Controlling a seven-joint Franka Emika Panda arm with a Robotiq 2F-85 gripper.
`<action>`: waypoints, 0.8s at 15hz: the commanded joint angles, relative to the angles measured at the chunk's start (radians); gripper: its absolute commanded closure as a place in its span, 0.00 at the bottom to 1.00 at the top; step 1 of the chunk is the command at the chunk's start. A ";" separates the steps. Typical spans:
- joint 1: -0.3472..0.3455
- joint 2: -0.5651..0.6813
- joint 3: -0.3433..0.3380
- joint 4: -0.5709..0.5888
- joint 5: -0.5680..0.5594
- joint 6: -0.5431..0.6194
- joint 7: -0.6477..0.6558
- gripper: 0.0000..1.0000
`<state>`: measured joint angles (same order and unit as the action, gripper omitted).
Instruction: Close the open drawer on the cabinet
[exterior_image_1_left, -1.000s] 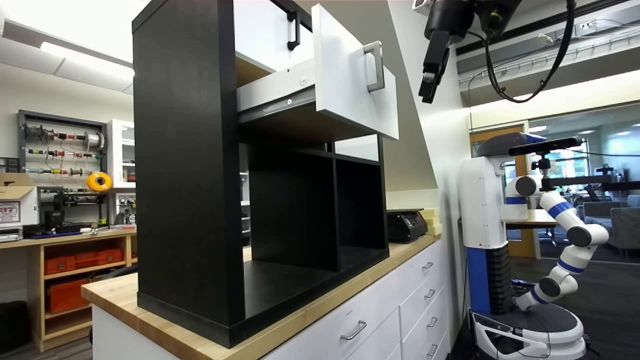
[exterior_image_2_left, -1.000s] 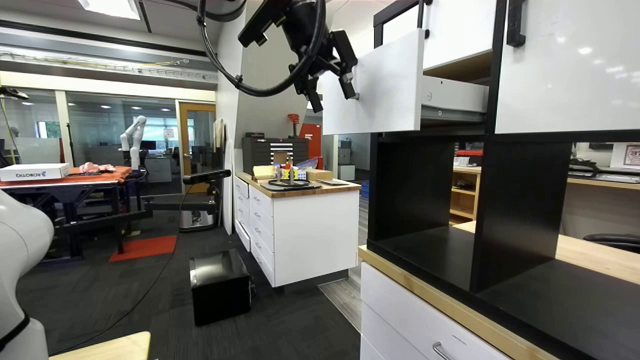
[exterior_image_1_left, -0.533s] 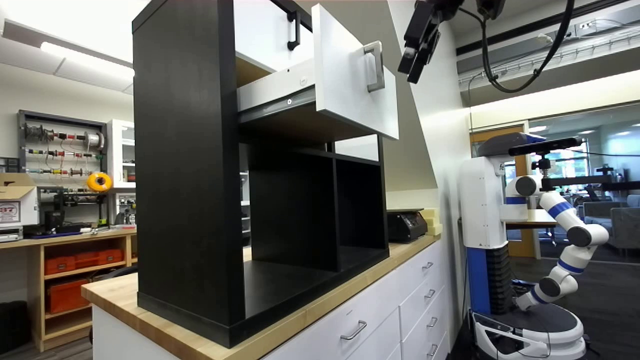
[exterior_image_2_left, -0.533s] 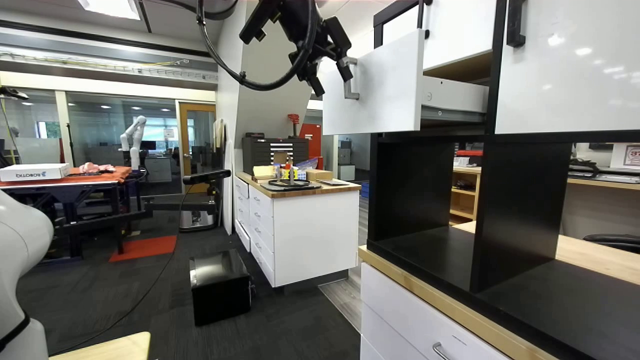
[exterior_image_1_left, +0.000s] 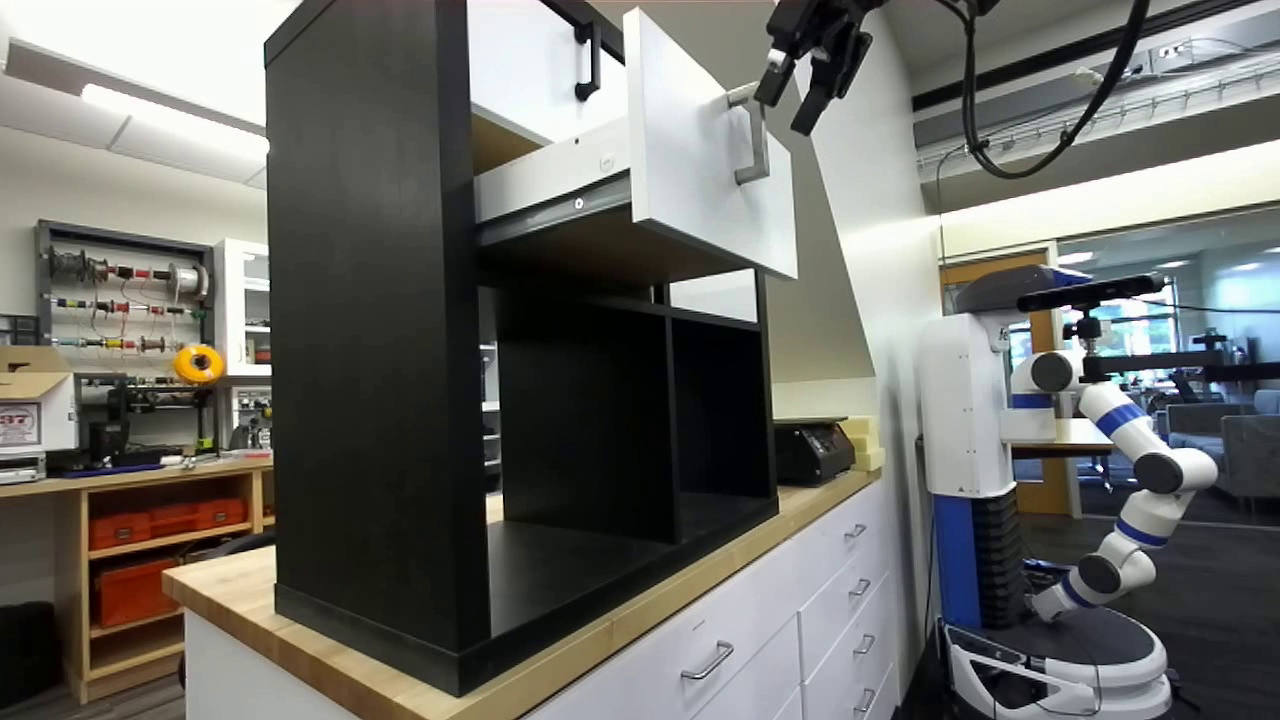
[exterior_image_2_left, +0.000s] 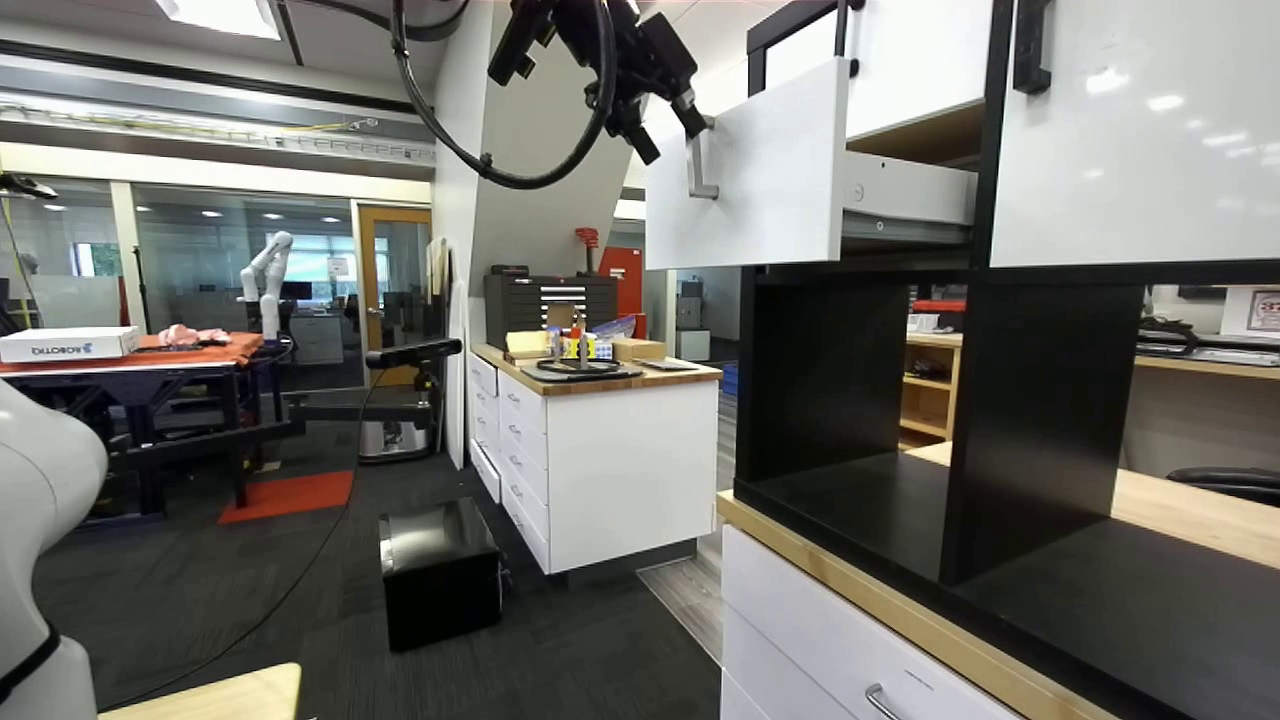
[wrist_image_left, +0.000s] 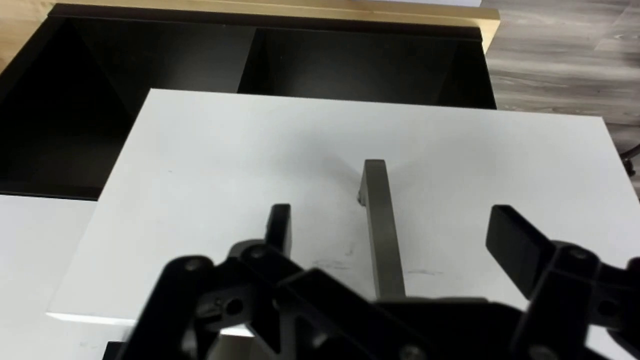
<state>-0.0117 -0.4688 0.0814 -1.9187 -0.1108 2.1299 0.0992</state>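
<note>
The drawer is pulled out of the upper row of the black cabinet, seen in both exterior views: drawer, cabinet. Its flat white front fills the middle of the wrist view and bears a grey bar handle. My gripper is open and empty, in front of the white front near the handle's upper part. In the wrist view its fingers lie either side of the handle, apart from it. The handle's lower end in that view is hidden behind the gripper.
The cabinet stands on a wooden countertop over white drawers with silver handles. A white front with a black handle is beside the open drawer. A sloped wall, a mobile robot and a black box are around.
My gripper has moved up and closer to the drawer's handle, leftward in an exterior view, and its fingers have turned. The drawer has not moved.
</note>
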 joint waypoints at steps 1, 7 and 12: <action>-0.015 0.006 0.022 -0.006 -0.020 0.058 0.075 0.00; -0.019 0.014 0.022 -0.025 -0.039 0.122 0.083 0.47; -0.025 0.017 0.014 -0.044 -0.043 0.170 0.078 0.80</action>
<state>-0.0219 -0.4466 0.0955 -1.9391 -0.1337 2.2514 0.1544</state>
